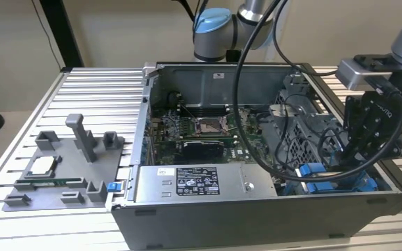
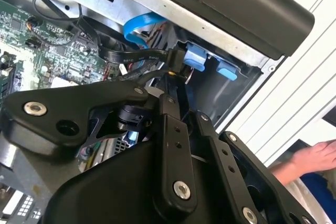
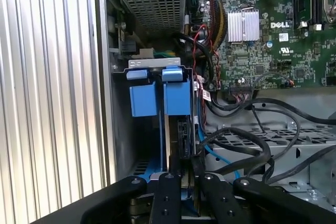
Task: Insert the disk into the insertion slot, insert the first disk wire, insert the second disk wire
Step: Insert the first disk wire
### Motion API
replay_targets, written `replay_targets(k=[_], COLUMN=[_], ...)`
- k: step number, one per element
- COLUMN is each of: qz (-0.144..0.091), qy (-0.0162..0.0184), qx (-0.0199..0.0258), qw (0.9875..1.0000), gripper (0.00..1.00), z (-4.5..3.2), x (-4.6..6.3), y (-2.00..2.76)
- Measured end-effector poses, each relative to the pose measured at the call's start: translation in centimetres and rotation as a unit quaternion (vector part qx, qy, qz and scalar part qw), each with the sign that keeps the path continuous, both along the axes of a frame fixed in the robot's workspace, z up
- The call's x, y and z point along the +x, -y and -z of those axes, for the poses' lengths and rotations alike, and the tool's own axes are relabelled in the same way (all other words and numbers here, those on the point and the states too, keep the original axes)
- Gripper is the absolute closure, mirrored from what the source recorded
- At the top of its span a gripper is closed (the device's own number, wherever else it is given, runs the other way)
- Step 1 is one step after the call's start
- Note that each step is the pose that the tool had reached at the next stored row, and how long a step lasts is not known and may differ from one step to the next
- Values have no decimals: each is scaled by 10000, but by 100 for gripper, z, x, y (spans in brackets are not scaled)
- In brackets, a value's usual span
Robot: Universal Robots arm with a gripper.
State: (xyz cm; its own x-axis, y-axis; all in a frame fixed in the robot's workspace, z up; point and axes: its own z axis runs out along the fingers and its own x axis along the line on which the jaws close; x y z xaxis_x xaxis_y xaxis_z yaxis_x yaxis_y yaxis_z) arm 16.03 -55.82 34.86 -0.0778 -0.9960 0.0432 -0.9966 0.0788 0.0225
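A black label [image 1: 187, 180], dense with small print and marks, covers the top of the power supply [image 1: 257, 184] at the near edge of the case [image 1: 257, 219]. White lettering runs along the black side of the gripper [image 1: 347, 159]. In the first wrist view the motherboard [image 3: 310, 56] carries a white logo [image 3: 281, 24] and a printed sticker [image 3: 283, 37]. In the second wrist view, white print too small to read lines a flat black cable [image 2: 139, 56].

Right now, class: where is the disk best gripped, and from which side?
Probably by the exposed end of its blue frame, coming down through the case's open top. The disk stands on edge in the slot, whose walls and nearby cables hem in its flat faces; only that narrow end is free.
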Motion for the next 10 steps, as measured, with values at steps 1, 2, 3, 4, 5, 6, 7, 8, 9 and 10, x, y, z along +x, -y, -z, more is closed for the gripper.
replay_targets(k=[1, 2, 3, 4, 5, 6, 7, 8, 9, 10], qz=[-10, -23, -35, -48, -60, -71, -83, -92, -100, -106], qy=[7, 14, 21, 28, 35, 44, 53, 60, 66, 73], qx=[0, -1, 1, 1, 1, 1, 1, 0, 1, 0], qw=[10000, 10000, 10000, 10000, 10000, 10000, 10000, 9999, 9999, 9999], gripper=[100, 100, 100, 100, 100, 100, 100, 100, 100, 100], z=[1, 1, 3, 4, 5, 6, 8, 10, 11, 11], x=[0, 0, 0, 0, -1, -2, -3, -4, -5, -7], y=[-2, -5, -8, -12, -16, -19, -22, -27, -31, -35])
